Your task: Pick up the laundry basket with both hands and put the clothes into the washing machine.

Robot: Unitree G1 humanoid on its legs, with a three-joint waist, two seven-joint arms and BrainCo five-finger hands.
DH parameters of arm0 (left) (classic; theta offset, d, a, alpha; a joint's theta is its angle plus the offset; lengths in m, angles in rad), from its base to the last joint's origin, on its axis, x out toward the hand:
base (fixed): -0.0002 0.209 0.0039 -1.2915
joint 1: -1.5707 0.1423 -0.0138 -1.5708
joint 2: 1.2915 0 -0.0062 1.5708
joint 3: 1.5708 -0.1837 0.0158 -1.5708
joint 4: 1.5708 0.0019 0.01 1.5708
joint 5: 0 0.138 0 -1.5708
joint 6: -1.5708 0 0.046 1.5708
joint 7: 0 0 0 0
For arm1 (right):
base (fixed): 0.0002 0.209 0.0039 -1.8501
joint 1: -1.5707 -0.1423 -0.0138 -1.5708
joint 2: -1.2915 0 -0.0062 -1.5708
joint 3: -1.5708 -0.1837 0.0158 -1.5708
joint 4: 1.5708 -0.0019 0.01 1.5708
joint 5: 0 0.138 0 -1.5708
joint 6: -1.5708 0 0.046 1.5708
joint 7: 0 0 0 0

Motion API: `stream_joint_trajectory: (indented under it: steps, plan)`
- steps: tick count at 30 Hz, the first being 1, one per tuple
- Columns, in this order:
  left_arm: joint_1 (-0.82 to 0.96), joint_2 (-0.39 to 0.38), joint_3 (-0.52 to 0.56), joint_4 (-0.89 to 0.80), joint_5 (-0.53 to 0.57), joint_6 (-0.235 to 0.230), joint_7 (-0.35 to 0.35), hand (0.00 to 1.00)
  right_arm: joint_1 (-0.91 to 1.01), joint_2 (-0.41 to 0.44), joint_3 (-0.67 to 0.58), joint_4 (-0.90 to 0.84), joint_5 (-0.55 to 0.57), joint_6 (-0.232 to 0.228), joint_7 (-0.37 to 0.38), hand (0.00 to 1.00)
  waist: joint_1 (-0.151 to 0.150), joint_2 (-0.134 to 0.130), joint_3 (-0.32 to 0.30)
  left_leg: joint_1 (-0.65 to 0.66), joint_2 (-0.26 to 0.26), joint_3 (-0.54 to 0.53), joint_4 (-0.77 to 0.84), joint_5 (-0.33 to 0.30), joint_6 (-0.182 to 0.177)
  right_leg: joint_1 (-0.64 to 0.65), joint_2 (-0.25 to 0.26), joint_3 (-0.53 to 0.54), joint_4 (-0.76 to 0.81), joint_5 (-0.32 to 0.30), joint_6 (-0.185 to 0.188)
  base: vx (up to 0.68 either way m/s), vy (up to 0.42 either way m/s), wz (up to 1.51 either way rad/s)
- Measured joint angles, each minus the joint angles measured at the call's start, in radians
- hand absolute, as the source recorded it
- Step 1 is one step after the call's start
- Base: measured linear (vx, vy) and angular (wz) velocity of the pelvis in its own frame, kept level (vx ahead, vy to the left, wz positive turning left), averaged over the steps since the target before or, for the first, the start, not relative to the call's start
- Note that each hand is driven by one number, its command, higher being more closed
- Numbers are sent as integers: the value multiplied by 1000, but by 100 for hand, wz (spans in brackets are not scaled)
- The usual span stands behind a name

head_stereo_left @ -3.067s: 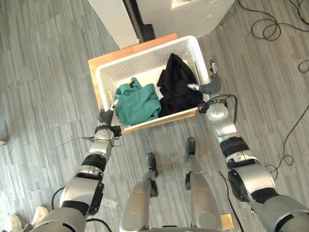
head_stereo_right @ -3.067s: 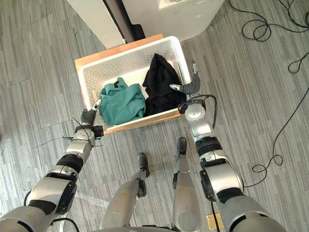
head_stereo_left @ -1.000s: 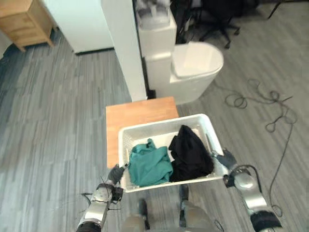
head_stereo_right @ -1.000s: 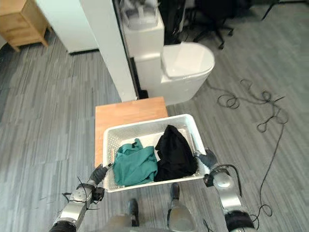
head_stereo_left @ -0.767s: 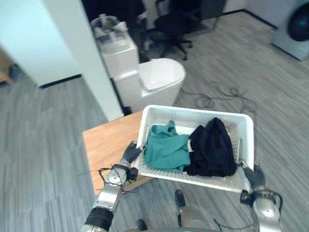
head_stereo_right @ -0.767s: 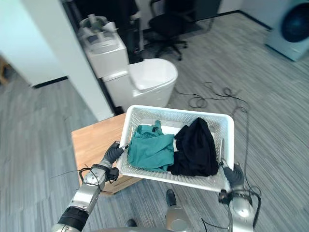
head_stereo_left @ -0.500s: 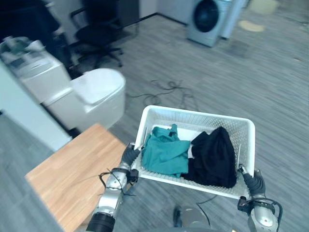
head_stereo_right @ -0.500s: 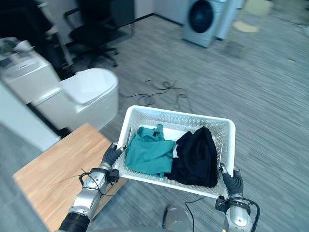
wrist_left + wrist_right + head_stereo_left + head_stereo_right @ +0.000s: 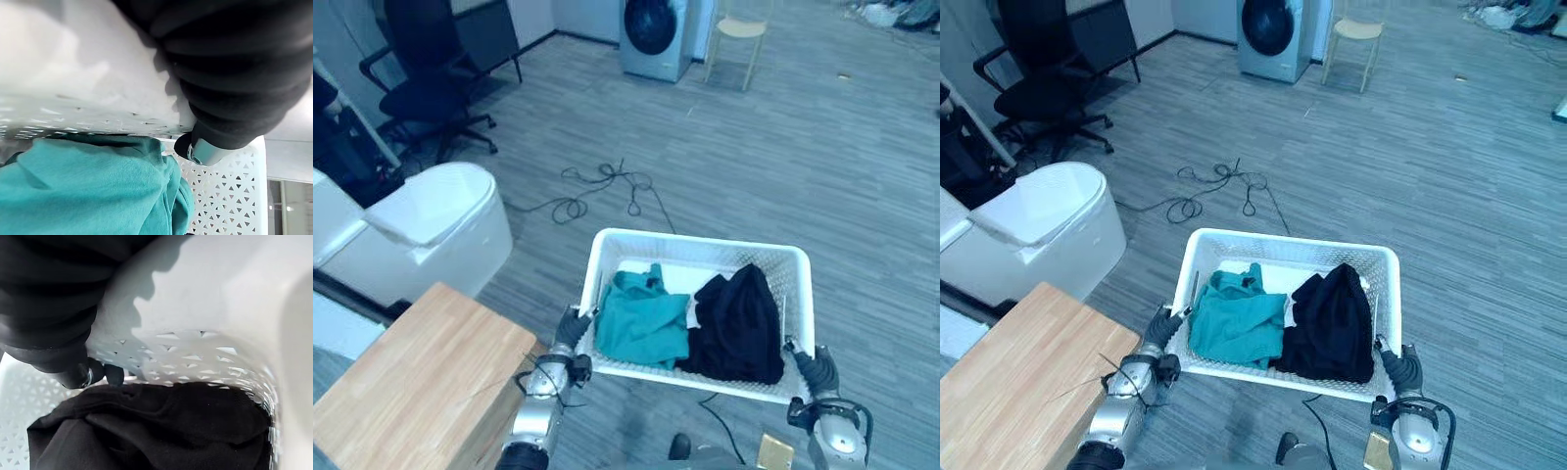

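I hold the white perforated laundry basket (image 9: 695,237) in the air in front of me. Inside it, a teal garment (image 9: 641,318) lies on the left and a black garment (image 9: 739,328) on the right. My left hand (image 9: 570,333) grips the basket's left rim, and in the left wrist view its thumb (image 9: 200,149) hooks over the wall above the teal garment (image 9: 88,186). My right hand (image 9: 813,372) clasps the right rim, a dark fingertip (image 9: 80,374) curled inside by the black garment (image 9: 146,431). The washing machine (image 9: 653,34) stands far ahead across the floor.
A wooden table (image 9: 401,382) is at the lower left beside my left arm. A rounded white appliance (image 9: 431,230) and a black office chair (image 9: 431,88) stand to the left. Loose cable (image 9: 597,186) lies on the floor ahead. A light wooden chair (image 9: 734,39) stands beside the washer.
The whole view has swung round: the wooden table slid off to the lower left and the washing machine came to the top middle. The basket stays in both hands, now off the table.
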Motion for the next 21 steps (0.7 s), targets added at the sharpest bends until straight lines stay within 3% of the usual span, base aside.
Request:
stream_joint_trajectory:
  steps: [1,2,3,4,6,7,8,9,10,12,14,15,16,17,18,19,21]
  plan:
    - [41,0,4,-25,-13,-3,0,100,16,-1,18,-19,0,1,0,100,16,-11,15,-49,3,-120,94,72,90,8,3,48,18,-34,-13,30,-46,-107]
    - [69,-4,11,-45,-22,-4,0,100,15,-11,37,-32,-1,2,2,100,25,1,17,-78,-13,-190,131,63,87,10,7,70,26,-41,-19,84,2,-113]
    - [116,-38,31,-88,-25,-7,0,100,12,-35,52,-73,-2,8,0,100,33,20,30,-144,-117,-344,182,-27,29,2,12,129,41,-45,-33,126,44,-130]
    - [157,-58,43,-121,-37,-20,1,100,-7,-61,65,-86,-2,7,5,100,61,23,31,-203,-278,-502,141,-121,-55,-27,8,201,48,-52,-33,110,49,-147]
    - [192,-47,55,-149,-50,-37,2,100,-51,-90,95,-85,-2,7,28,100,107,26,33,-247,-421,-607,-68,-178,-64,-38,18,267,18,-49,-37,138,64,-158]
    - [195,-44,75,-150,-61,-42,2,100,-67,-91,111,-85,-2,7,28,100,120,22,36,-263,-439,-611,-191,-174,-70,-27,18,268,-1,-45,-40,248,97,-147]
    - [212,-53,108,-169,-62,-43,3,100,-81,-90,148,-85,-8,7,23,100,125,13,47,-283,-446,-620,-346,-155,-99,-7,18,277,0,-46,-38,157,57,-87]
    - [216,-54,112,-174,-62,-44,3,100,-82,-91,152,-85,-8,7,24,100,126,12,48,-284,-448,-631,-375,-148,-110,-7,19,283,3,-48,-35,203,108,-100]
    - [243,-58,119,-186,-63,-47,2,100,-88,-97,167,-83,-9,7,24,100,135,9,46,-279,-475,-698,-420,-92,-174,-2,20,333,10,-64,-12,272,192,-121]
    - [269,-66,142,-188,-67,-61,3,100,-123,-111,204,-77,-12,7,23,100,159,15,33,-281,-525,-772,-378,-55,-127,-1,15,441,8,-77,2,375,269,-137]
    - [269,-74,182,-209,-91,-65,19,100,-166,-110,250,-52,-14,7,20,100,160,-14,27,-295,-551,-702,-301,-123,-65,-29,-31,505,40,-110,51,374,270,-78]
    - [264,-73,183,-207,-94,-62,20,100,-166,-110,250,-47,-14,7,20,100,156,-18,27,-295,-564,-697,-275,-145,-52,-25,-45,505,55,-124,67,400,281,-20]
    - [254,-70,183,-193,-95,-54,20,100,-176,-109,249,-19,-14,7,20,100,148,-21,27,-277,-588,-681,-247,-176,-26,-36,-70,511,141,-153,109,329,227,-1]
    - [253,-69,182,-187,-95,-48,21,100,-186,-108,248,3,-14,7,21,100,146,-22,27,-258,-603,-674,-243,-183,-20,-59,-74,523,219,-163,120,391,264,-9]
    - [250,-67,174,-186,-95,-39,23,100,-188,-108,246,25,-14,7,24,100,144,-24,29,-215,-628,-668,-253,-201,-1,-140,-75,541,453,-165,133,357,244,-4]
    - [247,-47,160,-190,-95,-39,24,100,-178,-100,240,26,-14,6,24,100,136,-33,37,-154,-654,-670,-281,-243,33,-238,-79,542,725,-117,141,347,225,12]
    - [239,-19,155,-186,-97,-27,28,100,-163,-78,229,28,-15,7,24,100,113,-51,58,-73,-680,-678,-275,-285,46,-345,-87,524,1028,-94,126,348,142,24]
